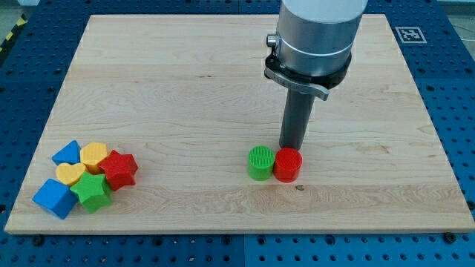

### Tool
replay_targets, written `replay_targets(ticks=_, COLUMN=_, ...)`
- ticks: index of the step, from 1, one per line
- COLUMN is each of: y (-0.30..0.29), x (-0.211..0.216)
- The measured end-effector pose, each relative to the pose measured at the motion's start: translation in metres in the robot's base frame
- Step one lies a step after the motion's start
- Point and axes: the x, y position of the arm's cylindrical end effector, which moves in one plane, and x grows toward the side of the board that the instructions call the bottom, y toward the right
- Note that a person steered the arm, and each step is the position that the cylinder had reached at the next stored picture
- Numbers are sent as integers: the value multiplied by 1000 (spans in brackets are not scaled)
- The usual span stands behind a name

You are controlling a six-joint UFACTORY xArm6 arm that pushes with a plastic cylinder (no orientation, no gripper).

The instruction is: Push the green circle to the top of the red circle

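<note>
Step in hand: the approach is not finished — my tip (290, 147) stands just above the red circle (288, 165) in the view, at its top edge, and I judge that the push on the green circle (260, 162) is not yet begun.
Green circle: it stands touching the red circle, on its left side in the view, near the bottom middle of the wooden board (185, 89).
Goal place: the spot above the red circle, which is where my tip is now.
Next move: I think the tip must leave this spot, go around to the lower left of the green circle, and push it up and then to the right — without dragging the red one along.
In the way: the red circle itself, because the two blocks touch.
Jaws: there are none, only a straight rod.
Other things: a cluster at the bottom left, well apart — blue block (67, 154), second blue block (53, 197), yellow block (94, 156), yellow heart (70, 173), green star (92, 190), red star (119, 169).
</note>
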Motion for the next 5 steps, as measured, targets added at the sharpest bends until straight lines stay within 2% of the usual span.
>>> replay_targets(ticks=3, y=-7, x=47)
replay_targets(ticks=4, y=7, x=43)
replay_targets(ticks=5, y=21, x=19)
